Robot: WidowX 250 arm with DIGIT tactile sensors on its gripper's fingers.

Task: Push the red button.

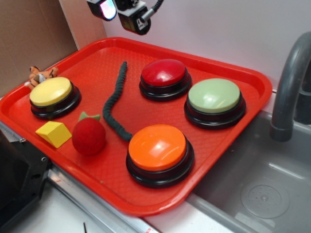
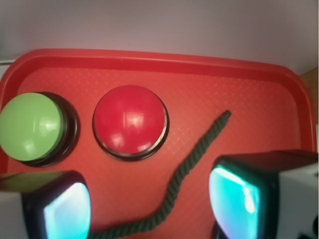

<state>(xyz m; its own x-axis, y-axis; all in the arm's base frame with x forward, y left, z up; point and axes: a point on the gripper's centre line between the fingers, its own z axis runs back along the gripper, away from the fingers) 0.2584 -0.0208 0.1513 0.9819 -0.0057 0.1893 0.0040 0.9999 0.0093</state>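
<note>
The red button [image 1: 164,74] has a glossy dark red dome on a black base and sits at the back middle of the red tray [image 1: 233,141]. In the wrist view the red button [image 2: 130,121] lies ahead of the fingers, left of centre. My gripper [image 1: 121,10] hangs high above the tray's back edge, up and to the left of the button, not touching anything. In the wrist view the gripper [image 2: 149,206] is open and empty, with the two glowing pads [image 2: 67,211] wide apart over the tray and the dark green rope.
On the tray are a green button [image 1: 215,97], an orange button [image 1: 158,148], a yellow button [image 1: 51,93], a dark green rope [image 1: 114,99], a fuzzy red ball [image 1: 89,136] and a yellow block [image 1: 54,133]. A grey sink [image 1: 262,189] and faucet [image 1: 291,82] stand right.
</note>
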